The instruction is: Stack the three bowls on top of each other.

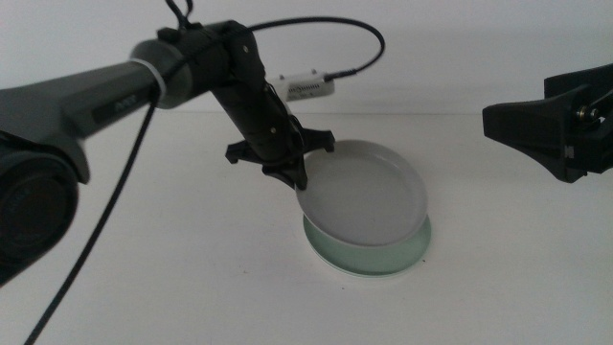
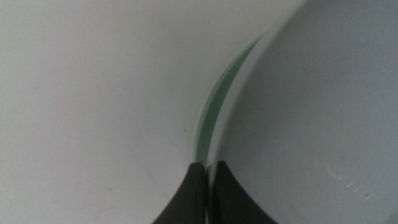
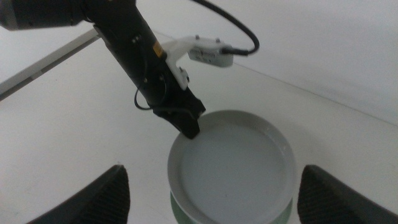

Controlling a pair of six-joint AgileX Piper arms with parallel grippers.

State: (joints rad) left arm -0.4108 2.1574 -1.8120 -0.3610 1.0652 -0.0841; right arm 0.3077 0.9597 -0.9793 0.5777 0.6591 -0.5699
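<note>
My left gripper (image 1: 297,184) is shut on the left rim of the light grey bowl (image 1: 369,192). It holds the bowl slightly tilted over the pale mint green bowl (image 1: 369,259), which sits on the table at centre. In the left wrist view the jaws (image 2: 208,167) pinch the grey rim (image 2: 311,112), with a sliver of green rim (image 2: 214,106) beside it. The right wrist view shows the grey bowl (image 3: 233,165), the green edge (image 3: 180,214) and the left gripper (image 3: 189,127). My right gripper (image 3: 211,168) is open, up at the right (image 1: 498,123). The white bowl is not in view.
The white table (image 1: 144,268) spreads around the bowls. The left arm's cable and a small white wrist module (image 1: 308,86) hang above the far side. The table's back edge meets a white wall.
</note>
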